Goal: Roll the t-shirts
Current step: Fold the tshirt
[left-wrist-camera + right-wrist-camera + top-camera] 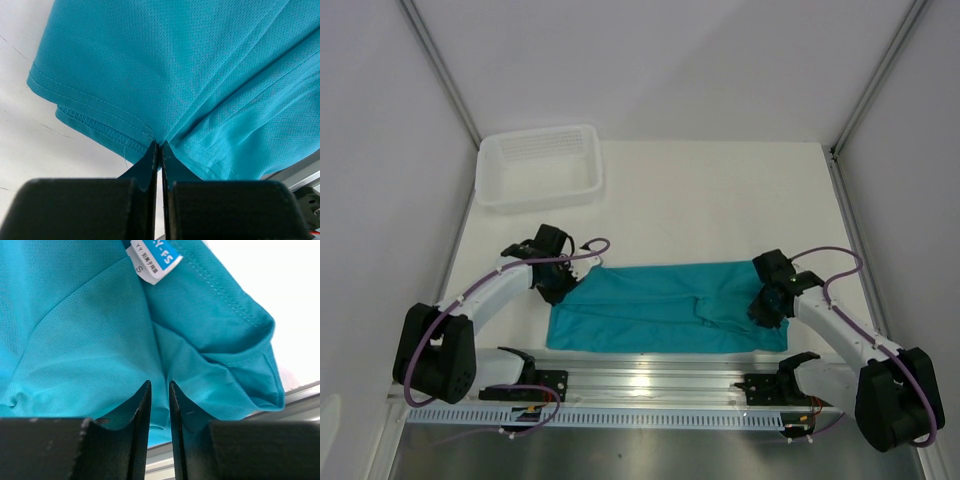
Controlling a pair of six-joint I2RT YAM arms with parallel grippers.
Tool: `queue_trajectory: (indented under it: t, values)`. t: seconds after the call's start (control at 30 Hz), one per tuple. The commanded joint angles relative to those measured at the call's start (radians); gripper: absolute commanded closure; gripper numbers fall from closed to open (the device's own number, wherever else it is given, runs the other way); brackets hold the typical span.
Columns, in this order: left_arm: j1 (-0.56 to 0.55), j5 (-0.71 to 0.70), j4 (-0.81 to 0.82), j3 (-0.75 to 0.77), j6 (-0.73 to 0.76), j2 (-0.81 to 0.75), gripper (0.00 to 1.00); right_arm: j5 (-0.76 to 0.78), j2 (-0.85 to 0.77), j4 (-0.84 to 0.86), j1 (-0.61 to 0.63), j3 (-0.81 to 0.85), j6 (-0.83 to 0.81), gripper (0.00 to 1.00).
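The teal t-shirt (660, 305) lies folded into a long strip across the near part of the table. My left gripper (558, 287) is at its left end, shut on the hemmed edge of the t-shirt (175, 65). In the left wrist view the cloth puckers where the left gripper (159, 145) pinches it. My right gripper (767, 306) is at the strip's right end, over the collar. In the right wrist view the right gripper (160, 385) stands slightly open, a narrow gap between its fingers, with the t-shirt (85, 340) just beyond the tips. The white neck label (155, 260) shows above.
A white plastic tray (545, 192) stands at the back left of the table. An aluminium rail (650, 385) runs along the near edge just below the shirt. White walls close in the left and right sides.
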Motion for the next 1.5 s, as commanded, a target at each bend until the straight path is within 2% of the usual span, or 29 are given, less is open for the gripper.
queue_trajectory:
  t: [0.0,0.07,0.13,0.27,0.5,0.73,0.83,0.87,0.9,0.93,1.0,1.13,1.27,1.4,1.47]
  values:
    - [-0.001,0.025,-0.002,-0.009,0.011,-0.015,0.99,-0.015,0.030,0.044,0.009,0.007,0.005,0.75]
    - [-0.001,0.032,-0.010,-0.011,0.016,-0.015,0.99,-0.028,0.043,0.061,0.010,-0.003,0.009,0.76]
    - [-0.001,0.038,-0.022,-0.012,0.019,-0.012,0.99,-0.035,0.051,0.073,0.010,-0.013,0.011,0.80]
    - [-0.001,0.041,-0.041,-0.020,0.037,-0.008,0.99,-0.006,0.053,0.050,0.003,-0.009,0.021,0.99]
    - [-0.001,0.068,-0.088,-0.014,0.040,-0.049,0.99,0.035,-0.021,0.012,-0.010,0.002,0.043,1.00]
    - [-0.001,0.098,-0.107,-0.017,0.026,-0.080,0.99,0.034,0.004,0.026,-0.014,-0.009,0.037,1.00]
    - [-0.001,0.075,-0.094,-0.043,0.032,-0.039,0.93,0.038,0.004,0.020,-0.016,0.000,0.034,0.89]
    - [-0.001,0.068,-0.087,-0.054,0.034,-0.028,0.82,0.043,-0.001,0.014,-0.016,0.008,0.032,0.80]
    - [-0.001,0.064,-0.081,-0.061,0.037,-0.020,0.76,0.047,-0.004,0.001,-0.016,0.028,0.031,0.76]
    - [-0.001,0.064,-0.079,-0.063,0.039,-0.012,0.66,0.063,-0.012,-0.008,-0.019,0.042,0.025,0.73]
    - [-0.001,0.070,-0.087,-0.051,0.036,-0.015,0.58,0.081,-0.019,-0.043,-0.022,0.092,0.015,0.67]
    - [-0.001,0.099,-0.146,0.004,0.032,-0.055,0.54,0.118,-0.027,-0.098,-0.039,0.181,-0.014,0.65]
    - [0.000,0.119,-0.223,0.081,0.040,-0.101,0.47,0.132,-0.030,-0.134,-0.107,0.191,-0.011,0.53]
    - [0.019,0.195,-0.264,0.138,0.054,-0.130,0.44,0.095,-0.015,-0.134,-0.183,0.140,0.021,0.51]
    - [0.039,0.208,-0.230,0.168,0.042,-0.127,0.42,0.093,0.002,-0.147,-0.204,0.122,0.069,0.53]
